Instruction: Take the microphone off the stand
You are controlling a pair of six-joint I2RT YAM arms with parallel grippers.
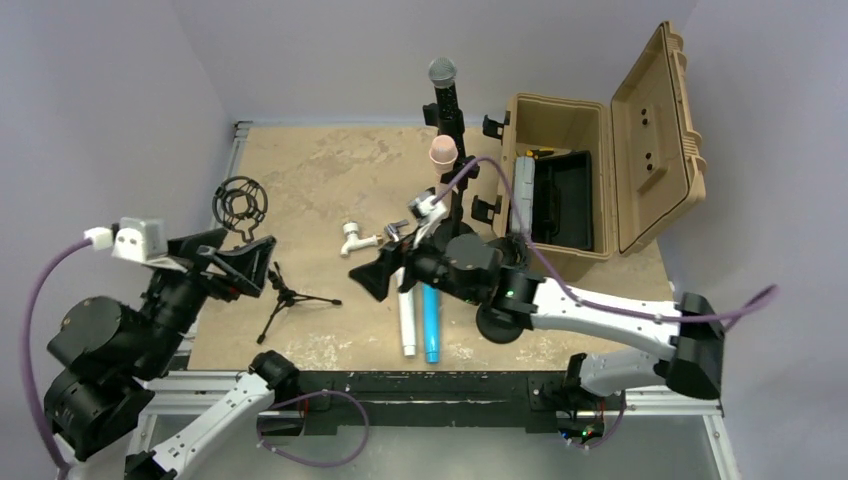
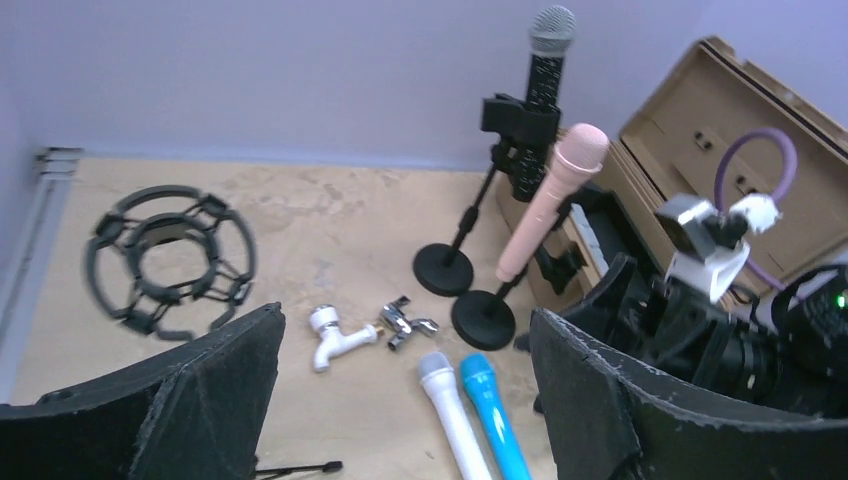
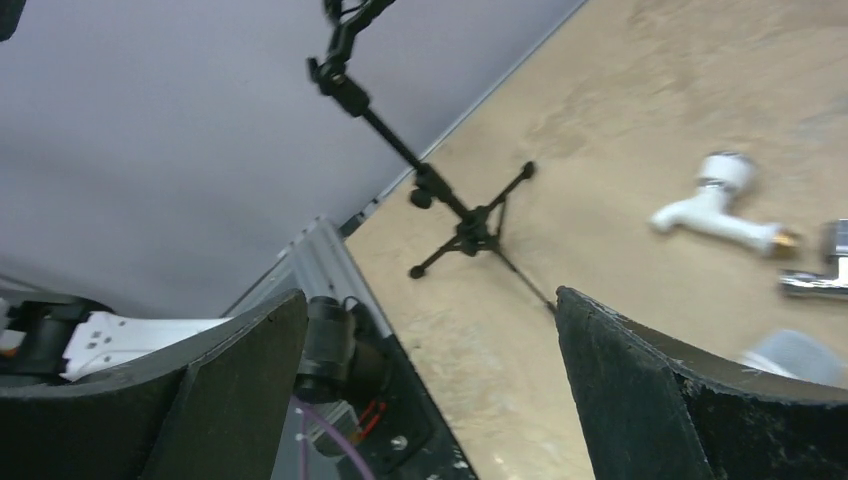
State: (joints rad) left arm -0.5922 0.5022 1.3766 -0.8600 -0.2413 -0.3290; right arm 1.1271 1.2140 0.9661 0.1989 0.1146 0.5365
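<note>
Pink microphone (image 2: 546, 208) aslant; head uppermost

The left arm (image 1: 212, 417) and right arm (image 1: 600, 312) had white links, bulky black joints, purple cables (image 1: 28, 320), white wrist cameras (image 1: 137, 238) and rough black fingers (image 2: 205, 395).

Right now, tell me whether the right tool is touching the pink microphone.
Apart. The top external view shows the right tool open and pointing away, with a plain gap between it and the pink microphone.
</note>
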